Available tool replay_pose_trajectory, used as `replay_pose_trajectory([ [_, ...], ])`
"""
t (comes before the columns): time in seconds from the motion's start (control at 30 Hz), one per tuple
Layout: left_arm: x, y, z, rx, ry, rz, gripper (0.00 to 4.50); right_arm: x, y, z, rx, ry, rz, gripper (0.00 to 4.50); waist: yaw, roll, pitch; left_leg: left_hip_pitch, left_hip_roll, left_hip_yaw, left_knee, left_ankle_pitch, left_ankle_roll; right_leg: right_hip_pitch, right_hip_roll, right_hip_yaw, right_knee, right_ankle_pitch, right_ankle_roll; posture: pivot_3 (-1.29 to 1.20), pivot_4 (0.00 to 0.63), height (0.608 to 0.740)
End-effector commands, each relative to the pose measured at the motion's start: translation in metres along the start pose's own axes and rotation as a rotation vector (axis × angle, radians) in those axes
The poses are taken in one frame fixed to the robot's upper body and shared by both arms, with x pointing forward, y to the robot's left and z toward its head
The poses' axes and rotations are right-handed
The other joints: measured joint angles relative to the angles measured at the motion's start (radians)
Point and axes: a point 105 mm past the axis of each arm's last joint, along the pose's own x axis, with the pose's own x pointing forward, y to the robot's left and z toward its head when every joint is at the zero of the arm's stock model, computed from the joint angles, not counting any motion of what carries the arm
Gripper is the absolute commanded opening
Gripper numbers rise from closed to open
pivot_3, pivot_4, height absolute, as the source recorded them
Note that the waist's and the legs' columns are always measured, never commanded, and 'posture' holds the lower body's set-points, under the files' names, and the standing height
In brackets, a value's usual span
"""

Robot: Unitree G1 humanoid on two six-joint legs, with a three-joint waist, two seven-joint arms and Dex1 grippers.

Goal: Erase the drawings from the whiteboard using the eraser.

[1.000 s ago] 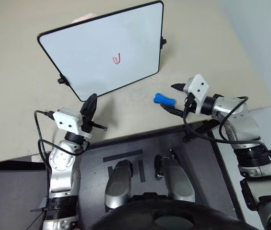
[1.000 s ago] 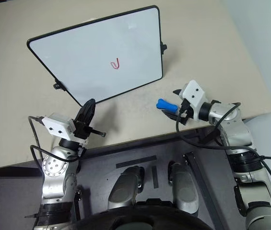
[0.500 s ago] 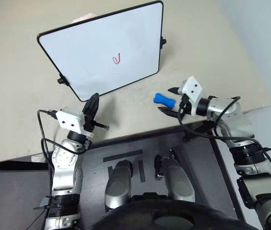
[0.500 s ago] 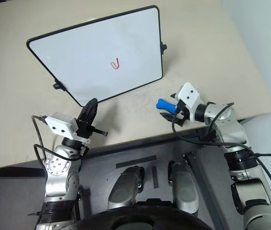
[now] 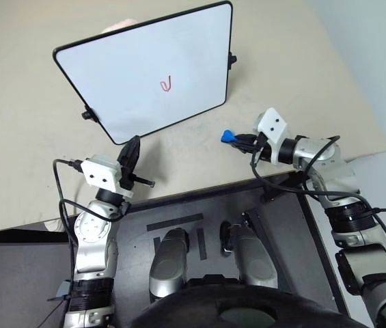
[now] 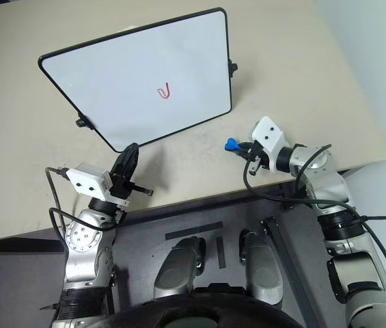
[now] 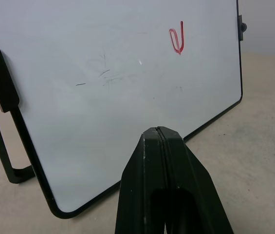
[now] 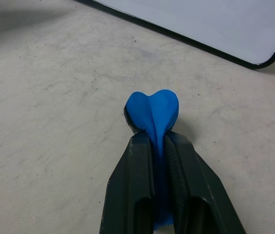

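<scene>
A second ago the right gripper stood with its jaws wide on either side of the eraser. Now they have closed on it, pinching it between the fingers so that one rounded blue end bulges out past the fingertips.

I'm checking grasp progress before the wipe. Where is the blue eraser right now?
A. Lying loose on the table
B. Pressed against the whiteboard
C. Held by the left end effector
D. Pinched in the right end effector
D: the right end effector is shut on the eraser, short of the whiteboard.
</scene>
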Motion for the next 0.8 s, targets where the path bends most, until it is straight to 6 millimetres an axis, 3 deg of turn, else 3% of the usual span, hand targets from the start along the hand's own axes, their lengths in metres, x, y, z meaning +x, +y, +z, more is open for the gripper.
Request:
replay_pose_trajectory([
  [0.03, 0.0, 0.002, 0.008, 0.015, -0.035, 0.007, 0.0, -0.002, -0.004, 0.042, -0.178, -0.109, -0.004, 0.08, 0.0, 0.0, 0.0, 0.0, 0.0, 0.0, 0.0, 0.0, 0.0, 0.0, 0.0, 0.0, 0.0, 0.0, 0.0, 0.0, 0.15, 0.74],
  [0.13, 0.001, 0.002, 0.005, 0.013, -0.024, 0.001, 0.0, 0.006, -0.008, 0.084, -0.382, -0.201, -0.01, 0.08, -0.009, 0.0, 0.0, 0.0, 0.0, 0.0, 0.0, 0.0, 0.0, -0.001, 0.0, 0.0, 0.0, 0.0, -0.001, 0.0, 0.15, 0.74],
  [0.23, 0.004, 0.001, 0.004, 0.012, -0.025, -0.006, 0.0, 0.018, 0.002, 0.12, -0.58, -0.3, 0.036, 0.08, -0.016, 0.0, 0.0, 0.0, 0.001, 0.0, 0.0, 0.0, 0.0, -0.002, 0.001, 0.0, 0.001, 0.001, -0.002, 0.0, 0.15, 0.74],
  [0.37, 0.007, 0.001, 0.005, 0.014, -0.035, -0.006, 0.0, 0.035, 0.015, 0.146, -0.729, -0.401, 0.081, 0.08, -0.01, 0.0, 0.0, 0.001, 0.001, -0.002, -0.001, 0.0, -0.001, -0.003, 0.001, 0.0, 0.002, 0.003, -0.009, 0.0, 0.15, 0.74],
  [0.57, 0.007, 0.001, 0.006, 0.016, -0.042, 0.006, 0.0, 0.062, 0.023, 0.151, -0.898, -0.455, 0.081, 0.08, -0.002, 0.0, 0.0, -0.003, 0.001, -0.001, -0.001, -0.003, -0.001, -0.006, 0.0, 0.0, 0.001, 0.006, -0.014, 0.0, 0.15, 0.74],
  [0.8, 0.005, 0.003, 0.007, 0.022, -0.047, 0.019, 0.0, 0.082, 0.008, 0.146, -1.009, -0.437, -0.004, 0.08, -0.001, 0.0, 0.0, -0.007, 0.001, -0.001, -0.001, -0.004, -0.003, -0.012, -0.001, -0.001, 0.002, 0.009, -0.018, 0.0, 0.15, 0.74],
])
